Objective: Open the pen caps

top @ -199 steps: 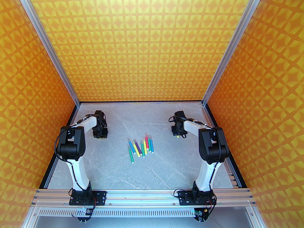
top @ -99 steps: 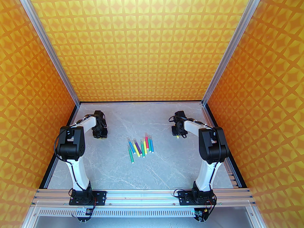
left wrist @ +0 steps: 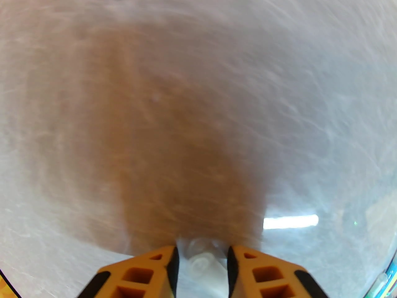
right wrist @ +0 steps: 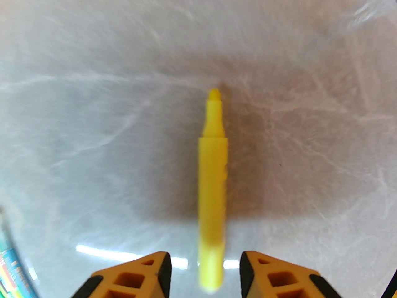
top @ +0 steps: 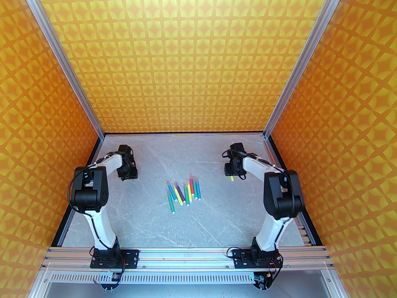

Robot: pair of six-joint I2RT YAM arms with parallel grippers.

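Capped pens (top: 183, 192): slim glossy barrels bunched on the marbled table (top: 149, 222), long axes near-to-far, translucent pen caps (top: 190, 176) at the far ends.
Right of the bunch: right gripper (right wrist: 204, 255), jaws apart astride the bare-tipped yellow pen (right wrist: 212, 178), tip pointing away from the wrist.
Left of the bunch: left gripper (left wrist: 202, 250), jaws apart flanking a stubby whitish cap (left wrist: 201, 264).

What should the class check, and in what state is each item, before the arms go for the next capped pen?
1. Yellow plastic marker pen uncapped, tip bare: ok.
2. Right pincer jaws apart, clear of that pen's sides: ok.
3. Translucent whitish plastic cap free of left pincer pads: cannot tell.
4. Cluster of coloured capped marker pens apart from both arms: ok.
5. Yellow pen lying flat on grey marbled table: ok.
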